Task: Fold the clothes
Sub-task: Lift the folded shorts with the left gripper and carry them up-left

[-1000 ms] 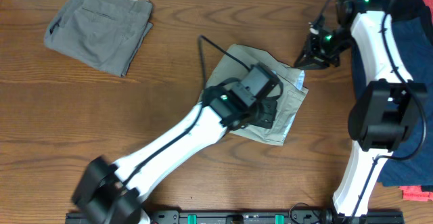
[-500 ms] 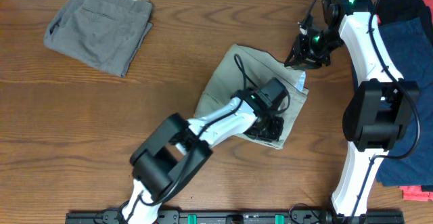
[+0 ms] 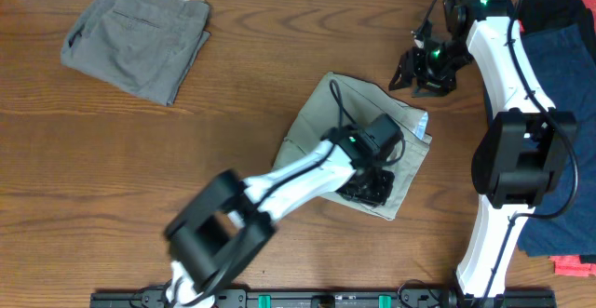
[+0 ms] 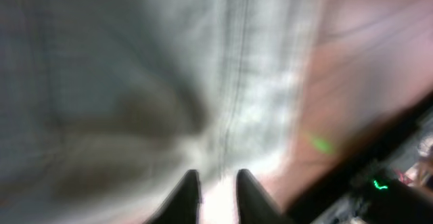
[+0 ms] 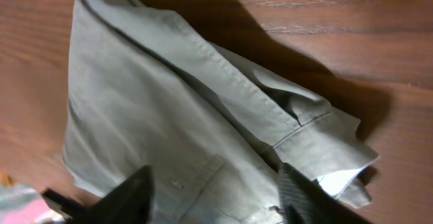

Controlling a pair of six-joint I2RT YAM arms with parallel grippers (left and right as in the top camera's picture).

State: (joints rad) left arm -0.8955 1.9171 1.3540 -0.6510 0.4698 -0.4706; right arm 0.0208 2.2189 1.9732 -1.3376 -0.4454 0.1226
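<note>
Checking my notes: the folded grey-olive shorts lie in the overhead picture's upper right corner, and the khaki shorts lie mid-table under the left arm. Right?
Not quite. The overhead view shows the grey-olive shorts in its upper left corner, not the upper right. The khaki shorts do lie mid-table under the left arm.

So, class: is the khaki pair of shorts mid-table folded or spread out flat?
Folded. The khaki shorts form a compact wedge, and the right wrist view shows stacked layers with a doubled-over edge.
</note>
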